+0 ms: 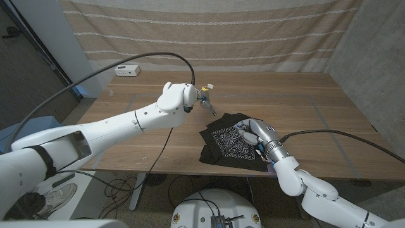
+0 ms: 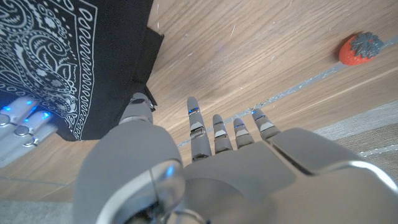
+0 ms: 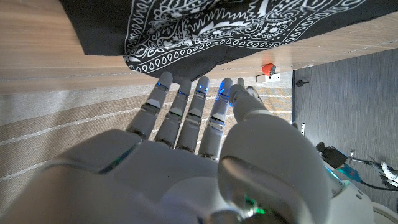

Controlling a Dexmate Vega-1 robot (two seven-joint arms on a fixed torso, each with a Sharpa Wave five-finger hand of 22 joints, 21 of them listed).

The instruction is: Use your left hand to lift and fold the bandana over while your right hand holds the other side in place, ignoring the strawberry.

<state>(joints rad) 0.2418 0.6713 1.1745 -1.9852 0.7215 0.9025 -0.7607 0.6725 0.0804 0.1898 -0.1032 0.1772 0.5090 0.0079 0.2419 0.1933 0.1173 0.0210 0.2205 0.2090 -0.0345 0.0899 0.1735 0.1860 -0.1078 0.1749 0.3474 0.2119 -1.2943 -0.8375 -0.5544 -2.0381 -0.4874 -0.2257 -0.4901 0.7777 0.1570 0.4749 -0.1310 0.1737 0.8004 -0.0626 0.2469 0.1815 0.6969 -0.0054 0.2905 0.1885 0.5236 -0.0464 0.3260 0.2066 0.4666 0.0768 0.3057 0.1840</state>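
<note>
Bandana [image 1: 231, 144], black with white paisley, lying rumpled and partly folded on the surface [image 1: 304, 107], right of middle and close to the near edge. Right hand [image 1: 252, 135] hovering just above the cloth's right part, fingers [image 3: 186, 102] straight and side by side, tips at the patterned hem; neither pressing nor gripping, nothing pinched. Left hand [image 1: 204, 99] poised above the wood just beyond the bandana's far left corner, apart from the cloth; in the left wrist view fingers [image 2: 214, 127] spread and straight with bare wood beyond them, thumb tip near the black edge of the bandana [image 2: 74, 56], nothing held. Strawberry [image 2: 359, 48] lying well apart from the cloth on bare wood, past a thin tape line; also seen small and red in the right wrist view [image 3: 268, 67], beyond the hem of the bandana [image 3: 205, 28]. Wide bare wood to the left of the cloth and toward the far edge; less room on the near side, where the cloth's corner comes close to the surface's edge. White box [image 1: 127, 71] at the far left corner, well away.
</note>
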